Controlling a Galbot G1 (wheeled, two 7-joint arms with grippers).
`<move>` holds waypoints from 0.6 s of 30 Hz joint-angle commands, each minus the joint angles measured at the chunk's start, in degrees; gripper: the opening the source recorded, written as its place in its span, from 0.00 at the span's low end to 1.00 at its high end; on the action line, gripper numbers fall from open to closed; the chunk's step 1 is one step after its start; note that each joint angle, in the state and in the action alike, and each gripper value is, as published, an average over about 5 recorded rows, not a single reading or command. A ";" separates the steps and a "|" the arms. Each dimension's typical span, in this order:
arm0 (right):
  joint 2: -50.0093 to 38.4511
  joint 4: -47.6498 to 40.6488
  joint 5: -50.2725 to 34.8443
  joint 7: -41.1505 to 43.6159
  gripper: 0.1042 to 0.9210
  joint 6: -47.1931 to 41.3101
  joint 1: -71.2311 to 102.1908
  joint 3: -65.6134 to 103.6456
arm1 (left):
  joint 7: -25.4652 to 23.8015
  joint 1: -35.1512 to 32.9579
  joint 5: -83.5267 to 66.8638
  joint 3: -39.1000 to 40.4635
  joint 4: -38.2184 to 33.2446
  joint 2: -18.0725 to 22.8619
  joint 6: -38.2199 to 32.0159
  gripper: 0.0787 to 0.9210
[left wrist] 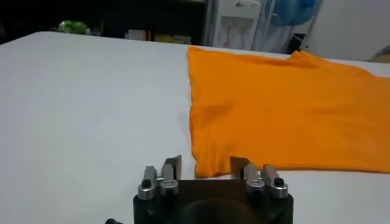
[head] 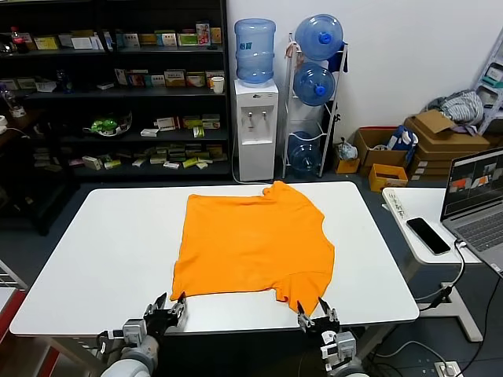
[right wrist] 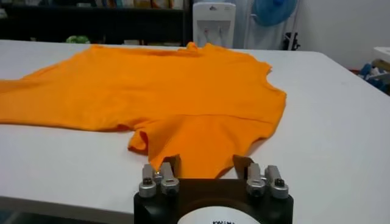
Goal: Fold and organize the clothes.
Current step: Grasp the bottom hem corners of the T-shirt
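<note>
The orange T-shirt [head: 253,243] lies flat on the white table [head: 110,259], plain side up, no lettering showing. My left gripper [head: 171,305] is open at the table's front edge, its jaws at the shirt's near left corner [left wrist: 204,167]. My right gripper [head: 317,312] is open at the front edge, its jaws around the edge of the near sleeve [right wrist: 201,152]. In the left wrist view my left gripper [left wrist: 206,163] has the corner between its fingers. In the right wrist view my right gripper [right wrist: 206,161] has the sleeve cloth between its fingers.
A side table at the right holds a phone [head: 427,235], a laptop [head: 476,196] and a power strip [head: 393,206]. Behind the table stand a water dispenser [head: 256,126], a bottle rack [head: 314,102], dark shelves [head: 118,86] and cardboard boxes [head: 440,141].
</note>
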State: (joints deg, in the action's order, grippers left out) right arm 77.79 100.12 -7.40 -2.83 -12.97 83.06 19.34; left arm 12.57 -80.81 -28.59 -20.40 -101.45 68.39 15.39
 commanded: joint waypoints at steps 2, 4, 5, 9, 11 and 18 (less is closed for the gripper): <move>0.36 -1.74 0.93 -0.17 0.38 0.47 -1.01 -0.40 | 1.06 1.18 0.09 0.73 1.80 0.66 0.11 0.41; 0.36 -1.72 0.96 -0.41 0.31 0.88 -0.92 -0.42 | 1.35 1.17 0.01 0.78 1.50 0.77 -0.22 0.33; 0.38 -1.72 0.92 -0.57 0.27 1.04 -0.88 -0.45 | 1.47 1.15 -0.06 0.79 1.38 0.83 -0.44 0.30; 0.14 -1.42 0.40 -1.67 0.13 1.84 -0.38 -1.02 | 1.84 0.56 -0.42 0.86 0.29 0.92 -1.41 0.17; -0.52 -1.10 -0.34 -2.40 0.07 2.47 0.25 -1.62 | 1.91 0.05 -0.71 0.89 -0.58 0.83 -1.74 0.11; -4.70 5.51 -3.22 -5.13 0.03 5.64 7.21 -2.29 | 3.02 -5.61 -2.09 0.16 -7.80 -0.49 -2.23 0.02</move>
State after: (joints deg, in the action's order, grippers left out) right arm 74.46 103.57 -9.51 -6.84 -8.72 87.96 17.96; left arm 14.90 -82.71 -30.29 -20.15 -104.29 68.27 13.53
